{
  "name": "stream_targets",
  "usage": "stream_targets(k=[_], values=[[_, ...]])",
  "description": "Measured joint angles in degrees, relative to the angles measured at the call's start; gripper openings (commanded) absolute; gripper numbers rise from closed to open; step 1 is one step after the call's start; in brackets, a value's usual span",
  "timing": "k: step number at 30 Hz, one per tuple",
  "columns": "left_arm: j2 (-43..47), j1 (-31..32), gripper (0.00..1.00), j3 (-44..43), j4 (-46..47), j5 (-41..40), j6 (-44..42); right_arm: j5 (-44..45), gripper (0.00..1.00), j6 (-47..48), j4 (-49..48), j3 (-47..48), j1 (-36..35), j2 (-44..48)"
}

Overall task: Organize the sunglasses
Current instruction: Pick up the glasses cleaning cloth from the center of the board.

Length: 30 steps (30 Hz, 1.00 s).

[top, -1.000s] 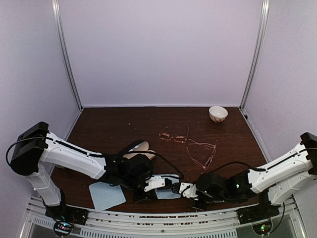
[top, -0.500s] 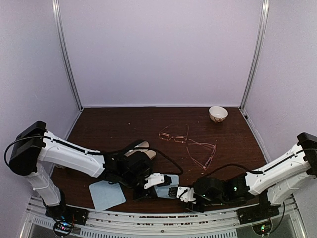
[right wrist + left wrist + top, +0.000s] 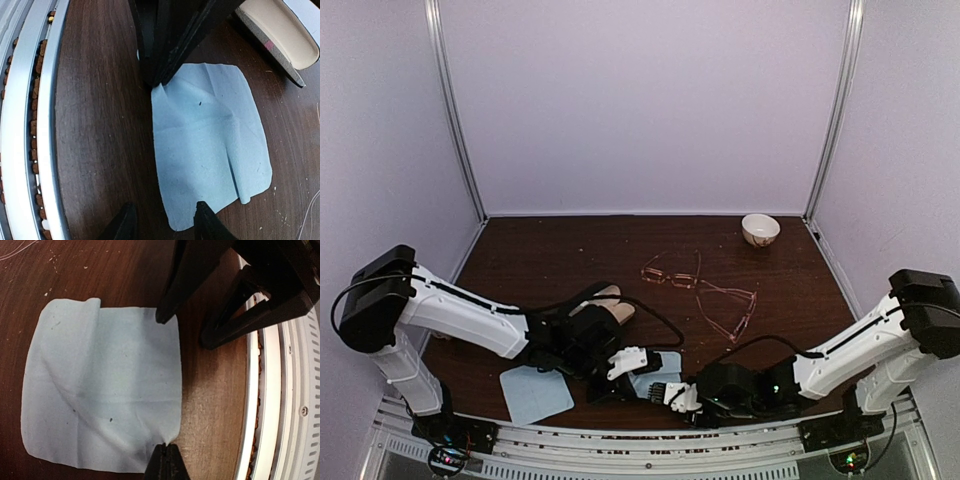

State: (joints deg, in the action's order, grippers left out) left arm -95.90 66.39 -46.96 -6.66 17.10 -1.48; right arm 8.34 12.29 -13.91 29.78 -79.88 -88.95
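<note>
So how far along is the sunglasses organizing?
Done: nothing visible. The far sunglasses and near sunglasses lie loose on the table, uncased. In hand: the left gripper pinches a blue cloth by a corner; the right gripper is open over another corner. Left: putting both pairs away.

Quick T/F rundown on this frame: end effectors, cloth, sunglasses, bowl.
1. The left end effector pinches a corner of the blue cloth. True.
2. The right end effector is clamped shut. False: its fingers stand apart at the cloth's opposite end.
3. The far sunglasses and the near sunglasses lie loose on the table. True.
4. One pair sits in the bowl. False: the bowl stands apart, by the far right corner.
5. Only one cloth is out. False: a second cloth lies near the left arm's base.
</note>
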Motion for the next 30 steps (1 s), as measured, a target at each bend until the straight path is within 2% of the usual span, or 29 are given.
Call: stream_targets(k=[20,30], values=[[0.04,-3.69,0.0,3.98,5.86,5.25,1.14,0.04,0.3,-0.57,-2.03,2.97,2.97,-4.22],[0.9,-4.33,0.0,4.96,7.34,6.32,1.62,0.68,0.14,-2.14,-4.37,3.34,3.52,-6.14]])
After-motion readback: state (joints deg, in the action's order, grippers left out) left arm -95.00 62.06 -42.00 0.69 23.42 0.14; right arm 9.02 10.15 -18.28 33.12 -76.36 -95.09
